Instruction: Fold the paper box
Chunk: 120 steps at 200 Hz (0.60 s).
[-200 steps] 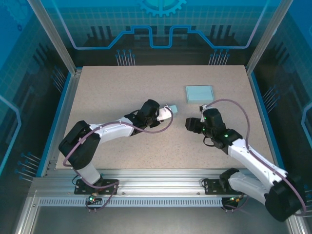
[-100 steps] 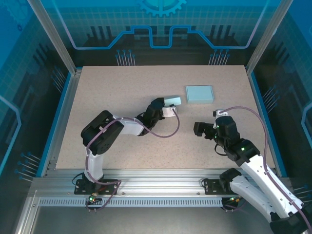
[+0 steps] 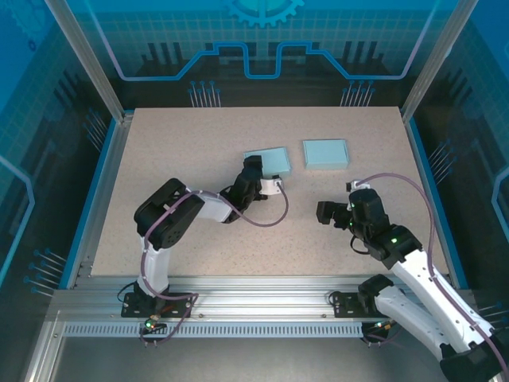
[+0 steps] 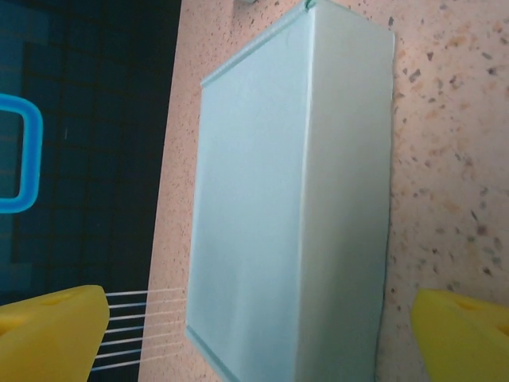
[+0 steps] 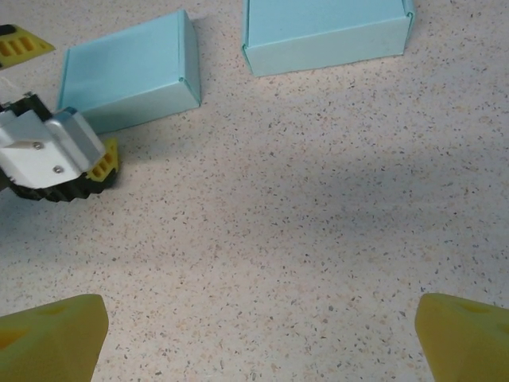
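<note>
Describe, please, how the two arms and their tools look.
The left arm and right arm have white links, black joints and a purple cable looping alongside each. Small green lights dot the right arm. The left tool and right tool end in yellow fingers.

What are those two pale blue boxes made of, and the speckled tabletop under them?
Both boxes, left box and right box, look like thin matte paperboard: crisp folded edges, no shine. The tabletop looks like smooth speckled laminate or stone composite; which, I cannot tell.
</note>
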{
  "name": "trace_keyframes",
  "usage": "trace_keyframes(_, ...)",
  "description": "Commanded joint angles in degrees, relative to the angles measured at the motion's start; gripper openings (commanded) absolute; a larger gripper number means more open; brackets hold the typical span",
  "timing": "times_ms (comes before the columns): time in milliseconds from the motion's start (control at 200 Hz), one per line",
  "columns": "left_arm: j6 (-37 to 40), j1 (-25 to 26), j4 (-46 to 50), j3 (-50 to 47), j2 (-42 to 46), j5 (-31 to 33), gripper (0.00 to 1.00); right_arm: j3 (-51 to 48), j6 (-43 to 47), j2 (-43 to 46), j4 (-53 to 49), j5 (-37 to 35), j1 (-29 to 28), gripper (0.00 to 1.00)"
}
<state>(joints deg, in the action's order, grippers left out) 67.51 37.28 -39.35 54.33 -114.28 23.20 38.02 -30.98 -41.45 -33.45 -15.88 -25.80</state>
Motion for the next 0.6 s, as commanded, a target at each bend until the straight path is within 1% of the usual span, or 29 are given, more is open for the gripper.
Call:
trace_keyframes(0, 0.38, 2.14, -2.71, -3.45, 4.89, 2.86, 0.99, 2.18, 1.07, -1.11, -0.15, 0.05, 0.75, 1.0)
trace_keyframes(135, -1.43, 5.27, -4.3, -6.85, 10.72, 8.36, 0.99, 3.4, 1.87, -2.97, 0.47, -1.04, 0.75, 1.0)
trace_keyframes(215, -6.45, 6.55, -5.29, -8.64, 15.54, 12.27, 0.99, 3.89, 2.63, -4.07, 0.92, -3.36, 0.82, 1.0)
trace_keyframes(265, -11.87, 6.39, -4.37, -9.08, 18.76, 15.11, 0.99, 4.17, 3.39, -4.95, 1.32, -5.21, 0.97, 1.0)
trace_keyframes(330, -19.41, 5.81, -0.87, -9.3, 23.32, 18.88, 0.99, 4.56, 4.75, -6.43, 2.07, -8.11, 1.21, 1.0)
trace_keyframes(430, -34.94, 3.45, 10.12, -8.46, 29.55, 24.16, 0.99, 4.28, 8.25, -8.8, 5.15, -11.52, 1.7, 1.0)
trace_keyframes(505, -46.4, 0.63, 18.11, -8.97, 34.27, 25.29, 0.99, 3.39, 10.55, -9.93, 8.42, -13.27, 1.9, 1.0)
trace_keyframes(595, -56.39, -3.15, 22.84, -12.25, 40.62, 24.23, 0.99, 1.56, 14.98, -11.09, 13.62, -13.82, 2.16, 1.0)
